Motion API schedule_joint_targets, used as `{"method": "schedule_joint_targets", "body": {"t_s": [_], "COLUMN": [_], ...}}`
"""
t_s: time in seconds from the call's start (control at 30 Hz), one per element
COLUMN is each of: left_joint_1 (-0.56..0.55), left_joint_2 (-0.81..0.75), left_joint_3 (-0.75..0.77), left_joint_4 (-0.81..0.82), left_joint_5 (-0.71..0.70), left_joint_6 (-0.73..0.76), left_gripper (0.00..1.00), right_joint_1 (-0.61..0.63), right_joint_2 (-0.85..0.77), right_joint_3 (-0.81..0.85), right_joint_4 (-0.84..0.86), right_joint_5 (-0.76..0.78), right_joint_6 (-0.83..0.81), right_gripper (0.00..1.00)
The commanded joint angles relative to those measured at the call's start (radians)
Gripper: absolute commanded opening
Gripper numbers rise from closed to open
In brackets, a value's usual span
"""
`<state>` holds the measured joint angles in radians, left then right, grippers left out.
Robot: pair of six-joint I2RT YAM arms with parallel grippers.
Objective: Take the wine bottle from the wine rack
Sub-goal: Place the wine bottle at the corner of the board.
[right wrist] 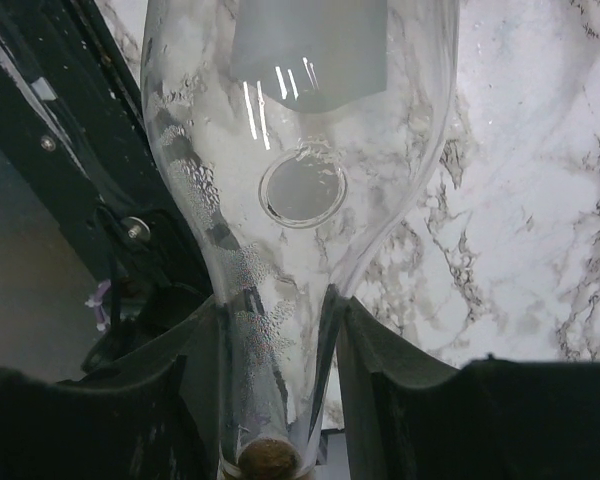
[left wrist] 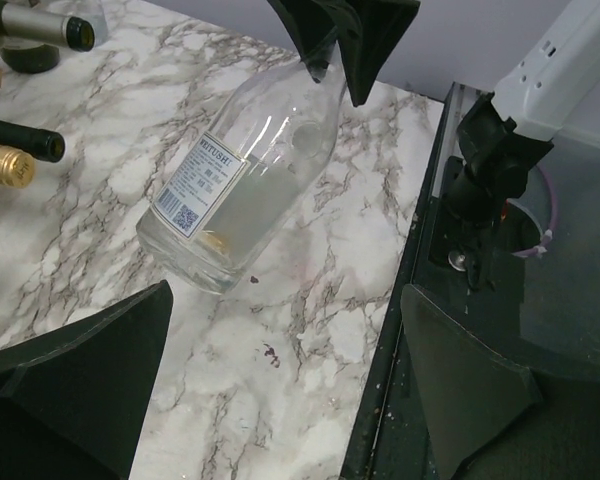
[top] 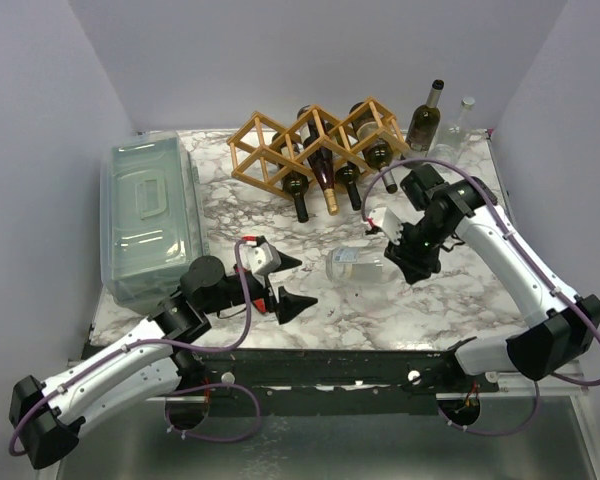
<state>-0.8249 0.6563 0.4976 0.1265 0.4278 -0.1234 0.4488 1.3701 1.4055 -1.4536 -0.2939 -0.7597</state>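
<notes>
A clear glass wine bottle [top: 352, 265] with a white label lies on its side over the middle of the marble table [top: 310, 320], off the wine rack [top: 310, 140]. I cannot tell if it touches the table. My right gripper [top: 400, 258] is shut on its neck; in the right wrist view the fingers [right wrist: 380, 370] clamp the neck [right wrist: 270, 360] just above the cork. The left wrist view shows the bottle [left wrist: 240, 190] with the right gripper [left wrist: 345, 40] at its far end. My left gripper [top: 298, 282] is open and empty, a little left of the bottle's base [left wrist: 280, 400].
Several dark bottles [top: 327, 185] lie in the rack, necks pointing toward me, and show in the left wrist view [left wrist: 25, 145]. A dark bottle [top: 425, 115] and a clear one [top: 456, 125] stand upright at the back right. A lidded plastic bin [top: 150, 215] fills the left side. A black rail [left wrist: 420, 300] edges the table's front.
</notes>
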Motion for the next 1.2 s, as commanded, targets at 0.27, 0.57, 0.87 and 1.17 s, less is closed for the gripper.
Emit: {"method": "schedule_joint_targets", "body": {"t_s": [0.27,0.57,0.87,1.17], "left_joint_1": [-0.15,-0.212,-0.266,-0.275], "left_joint_2": [0.134,0.205,0.333,0.529], "left_joint_3": [-0.099,-0.161,-0.152,-0.151], "left_joint_4": [0.183,0.299,0.37,0.601], "left_joint_5": [-0.223,-0.296,-0.376,-0.419], "left_joint_6": [0.252,0.348,0.387,0.504], "left_gripper": [0.99,0.99,0.99,0.99], "right_joint_1": [0.064,0.126,0.205,0.227], "right_joint_2": [0.041,0.086,0.123,0.147], "right_joint_3": [0.078,0.099,0.105,0.127], "right_joint_4": [0.035,0.033,0.032,0.032], "right_joint_5": [0.098,0.205,0.289,0.288], "right_joint_6": [0.027,0.055,0.077,0.093], "right_gripper": [0.0,0.0,0.0,0.0]}}
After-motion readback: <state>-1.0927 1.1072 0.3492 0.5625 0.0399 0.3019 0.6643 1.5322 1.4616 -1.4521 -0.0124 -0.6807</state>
